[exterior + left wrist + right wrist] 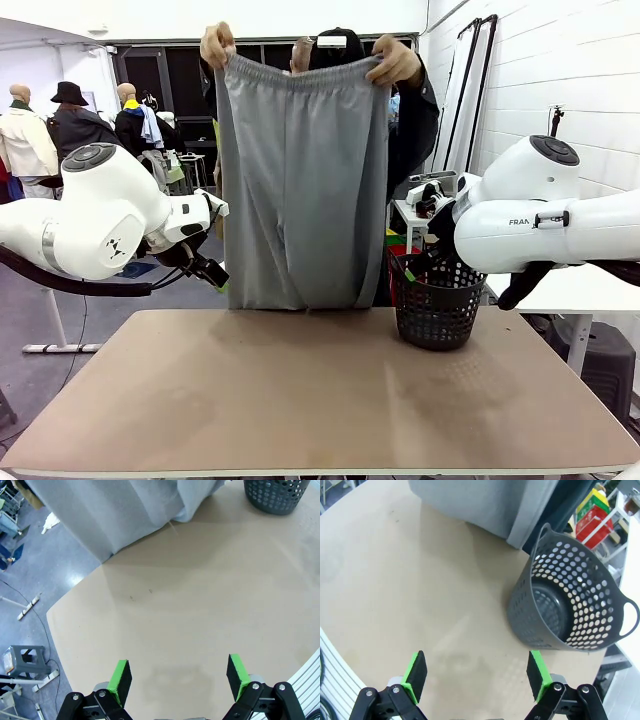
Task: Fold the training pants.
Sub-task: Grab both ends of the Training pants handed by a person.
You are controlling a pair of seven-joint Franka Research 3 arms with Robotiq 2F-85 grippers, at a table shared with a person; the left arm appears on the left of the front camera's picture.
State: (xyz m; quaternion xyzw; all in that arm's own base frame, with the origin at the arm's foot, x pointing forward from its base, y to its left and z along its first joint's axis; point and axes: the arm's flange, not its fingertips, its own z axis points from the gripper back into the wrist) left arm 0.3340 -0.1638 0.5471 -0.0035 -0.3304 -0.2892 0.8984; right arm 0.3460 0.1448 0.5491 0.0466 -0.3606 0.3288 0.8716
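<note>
The training pants (300,190) are judged light and limp, best pinched at the hem corners by the left hand (178,664) and right hand (476,656), both held wide.

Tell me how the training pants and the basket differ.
The training pants are light grey soft cloth; the basket is dark, stiff, perforated. The pants hang from a person's hands; the basket stands on the table. The pants reach far higher than the basket. Both are at the table's far side.
</note>
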